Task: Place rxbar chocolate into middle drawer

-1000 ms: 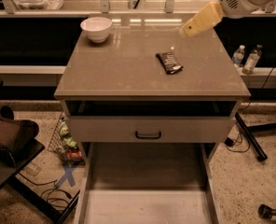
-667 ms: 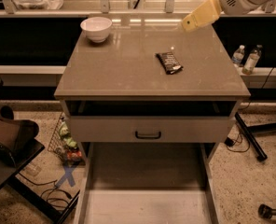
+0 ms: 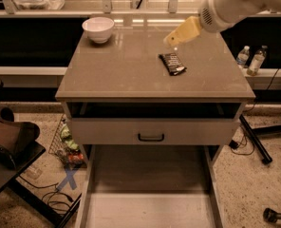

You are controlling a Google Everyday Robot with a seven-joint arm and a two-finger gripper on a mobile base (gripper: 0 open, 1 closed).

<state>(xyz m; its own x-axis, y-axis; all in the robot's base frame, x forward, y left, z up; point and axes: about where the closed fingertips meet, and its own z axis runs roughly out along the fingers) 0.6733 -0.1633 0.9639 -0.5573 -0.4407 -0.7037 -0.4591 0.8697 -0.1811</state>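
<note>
The rxbar chocolate [image 3: 172, 63], a flat black-wrapped bar with white print at its near end, lies on the right half of the cabinet's top. My gripper [image 3: 173, 38], yellow at the end of a white arm, hangs just above and behind the bar, without touching it. The middle drawer [image 3: 150, 208] is pulled out at the bottom of the view, and its pale floor and thin side walls show below the cabinet front.
A white bowl [image 3: 98, 29] stands at the back left of the cabinet top [image 3: 117, 70]. A closed drawer front with a small black handle [image 3: 151, 137] sits under a dark open slot. Two bottles [image 3: 251, 59] stand to the right. A dark chair [image 3: 7, 141] and cables are on the floor to the left.
My gripper has moved left and down, from the back right corner of the top to just above the bar. The bar, bowl and drawer have not moved.
</note>
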